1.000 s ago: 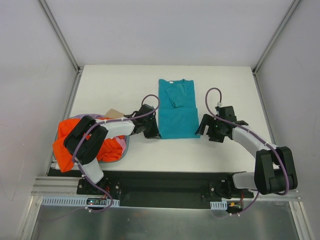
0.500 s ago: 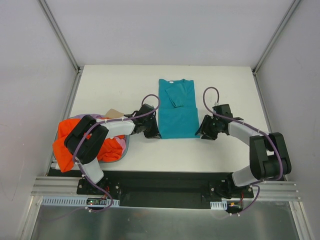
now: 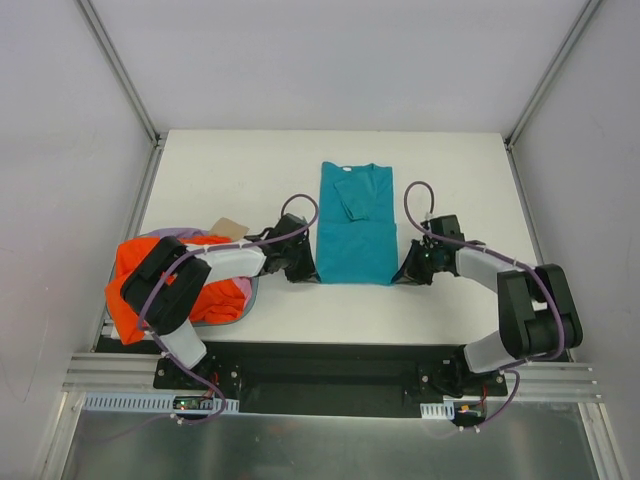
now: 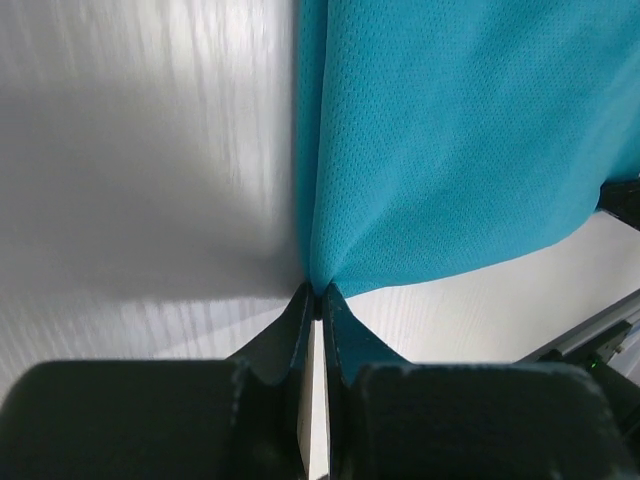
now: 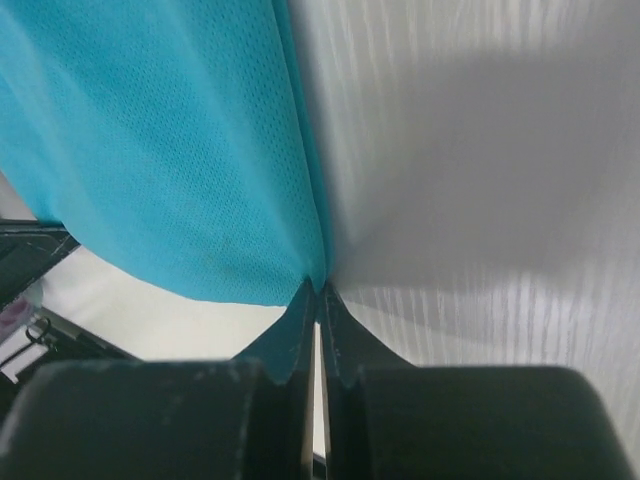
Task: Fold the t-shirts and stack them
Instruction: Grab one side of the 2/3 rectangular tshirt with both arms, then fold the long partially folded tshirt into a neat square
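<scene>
A teal t-shirt [image 3: 355, 225] lies lengthwise on the white table [image 3: 230, 170], sleeves folded in, collar at the far end. My left gripper [image 3: 312, 275] is shut on its near left corner, and in the left wrist view the teal t-shirt [image 4: 460, 150] runs up from my left gripper [image 4: 319, 290]. My right gripper [image 3: 398, 277] is shut on the near right corner; the right wrist view shows the teal t-shirt [image 5: 160, 140] pinched in my right gripper [image 5: 319, 287]. An orange t-shirt [image 3: 130, 280] and a lavender-pink t-shirt [image 3: 238, 290] lie heaped at the left edge.
A small tan card piece [image 3: 230, 227] sits beside the heap. White walls stand on the left, right and far sides. A black rail [image 3: 330, 365] with the arm bases runs along the near edge.
My right gripper moved left to the teal shirt's near right corner and shut on it. The shirt's near edge has shifted slightly. The left gripper stayed shut on its corner.
</scene>
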